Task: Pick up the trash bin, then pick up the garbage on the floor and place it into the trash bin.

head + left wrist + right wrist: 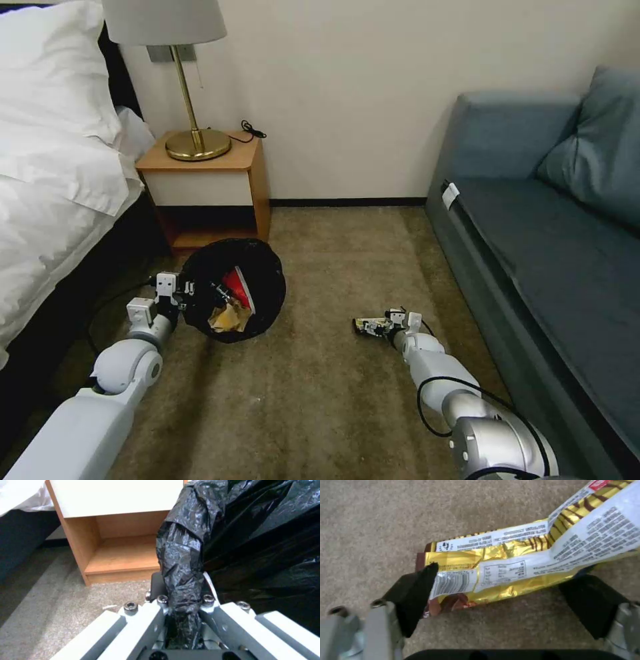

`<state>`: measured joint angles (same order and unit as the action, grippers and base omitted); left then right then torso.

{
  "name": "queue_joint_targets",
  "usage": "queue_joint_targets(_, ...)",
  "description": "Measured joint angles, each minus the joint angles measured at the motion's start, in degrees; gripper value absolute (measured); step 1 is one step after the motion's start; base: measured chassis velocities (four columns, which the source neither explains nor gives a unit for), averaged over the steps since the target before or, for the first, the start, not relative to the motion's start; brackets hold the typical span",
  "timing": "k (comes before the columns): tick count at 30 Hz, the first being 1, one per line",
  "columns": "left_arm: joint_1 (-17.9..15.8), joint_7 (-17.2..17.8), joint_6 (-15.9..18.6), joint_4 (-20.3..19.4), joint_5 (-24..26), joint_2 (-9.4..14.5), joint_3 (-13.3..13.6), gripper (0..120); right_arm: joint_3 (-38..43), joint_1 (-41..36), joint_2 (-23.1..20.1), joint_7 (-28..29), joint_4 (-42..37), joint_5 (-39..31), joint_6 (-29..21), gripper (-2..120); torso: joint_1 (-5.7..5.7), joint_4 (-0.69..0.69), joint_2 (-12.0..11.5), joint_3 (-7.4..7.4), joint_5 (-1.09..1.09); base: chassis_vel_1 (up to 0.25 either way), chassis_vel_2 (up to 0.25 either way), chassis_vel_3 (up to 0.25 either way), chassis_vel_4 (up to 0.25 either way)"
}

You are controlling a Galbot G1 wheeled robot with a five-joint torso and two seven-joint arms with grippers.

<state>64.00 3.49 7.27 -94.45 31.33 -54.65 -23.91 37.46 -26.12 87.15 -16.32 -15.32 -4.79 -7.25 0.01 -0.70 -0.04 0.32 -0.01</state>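
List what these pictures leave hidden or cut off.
- Trash bin: head view, the black liner covers its white wall; floor contact unclear.
- Left tool: left wrist view, liner folds hide the pads' contact.
- Snack wrapper: right wrist view, frame edge cuts its far end.
- Right tool: whether its pads touch the wrapper is unclear.

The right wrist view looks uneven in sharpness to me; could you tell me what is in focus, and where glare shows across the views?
Right wrist view: the gold foil snack wrapper is sharp and glinting, while the open right gripper blurs. Left wrist view: sheen on the black plastic bag liner pinched by the left gripper. Head view: even, soft lighting.
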Motion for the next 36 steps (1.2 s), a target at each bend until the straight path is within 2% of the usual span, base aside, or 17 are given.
queue_joint_targets(3,0.0,-0.1,-0.3,0.0,0.2,-0.2,-0.1,1,0.3,-0.1,0.5,0.1,0.1,0.5,0.2,76,0.00,0.01,0.0,0.00,0.00,0.000,0.000,0.000,0.000)
queue_joint_targets(4,-0.3,-0.2,-0.4,0.0,0.3,-0.2,0.1,1,0.6,-0.1,0.6,0.2,0.3,0.6,0.4,63,0.00,-0.01,0.0,0.00,-0.01,0.000,0.000,0.000,0.000)
queue_joint_targets(5,-0.5,-0.2,-0.4,-0.1,0.3,-0.2,0.2,1,0.7,0.0,0.5,0.2,0.4,0.6,0.5,54,0.00,-0.01,0.0,0.00,0.00,0.000,0.000,0.000,0.000)
queue_joint_targets(6,-0.5,-0.2,-0.4,-0.1,0.3,-0.2,0.2,1,0.7,0.0,0.5,0.2,0.4,0.6,0.5,54,0.00,-0.01,0.0,0.00,0.00,0.000,0.000,0.000,0.000)
queue_joint_targets(8,-0.5,-0.2,-0.4,-0.2,0.4,-0.1,0.2,1,0.8,0.0,0.3,0.2,0.5,0.5,0.6,44,0.00,0.00,0.0,0.00,0.01,0.000,0.000,0.000,0.000)
queue_joint_targets(9,-0.5,-0.2,-0.4,-0.2,0.4,-0.1,0.2,1,0.8,0.0,0.3,0.2,0.5,0.5,0.6,44,0.00,0.00,0.0,0.00,0.01,0.000,0.000,0.000,0.000)
queue_joint_targets(11,-0.4,-0.2,-0.4,-0.2,0.4,0.0,0.2,1,0.9,0.0,0.2,0.1,0.5,0.5,0.7,35,0.00,0.01,0.0,0.00,0.01,0.000,0.000,0.000,0.000)
queue_joint_targets(12,-0.4,-0.2,-0.4,-0.2,0.4,0.0,0.2,1,0.9,0.0,0.2,0.1,0.5,0.5,0.7,35,0.00,0.01,0.0,0.00,0.01,0.000,0.000,0.000,0.000)
queue_joint_targets(14,-0.1,-0.2,-0.4,-0.3,0.4,0.1,0.1,1,0.9,-0.1,0.1,0.1,0.4,0.3,0.7,23,0.00,0.01,0.0,0.00,0.01,0.000,0.000,0.000,0.000)
queue_joint_targets(16,-0.1,-0.2,-0.4,-0.4,0.4,0.1,0.1,1,1.0,-0.2,0.1,0.1,0.4,0.3,0.7,21,0.00,0.01,0.0,0.00,0.01,0.000,0.000,0.000,0.000)
queue_joint_targets(17,0.0,-0.2,-0.4,-0.6,0.4,0.1,0.1,1,1.0,-0.2,0.0,0.1,0.3,0.2,0.7,13,0.00,0.01,0.0,0.00,0.01,0.000,0.000,0.000,0.000)
queue_joint_targets(19,0.0,-0.2,-0.4,-0.8,0.3,0.0,0.1,1,1.0,-0.3,0.0,0.1,0.3,0.2,0.7,10,0.00,0.01,0.0,0.00,0.02,0.000,0.000,0.000,0.000)
queue_joint_targets(21,0.1,-0.1,-0.4,-1.1,0.3,0.0,0.1,1,1.0,-0.6,-0.2,0.1,0.1,0.0,0.7,0,0.00,0.01,0.0,0.00,0.01,0.000,0.000,0.000,0.000)
queue_joint_targets(36,0.8,1.5,0.2,-2.1,-0.6,-0.9,0.5,1,-0.4,-2.0,-1.2,-1.3,-3.5,-1.8,0.6,0,0.00,0.02,0.0,0.00,0.02,0.000,0.000,0.000,0.000)
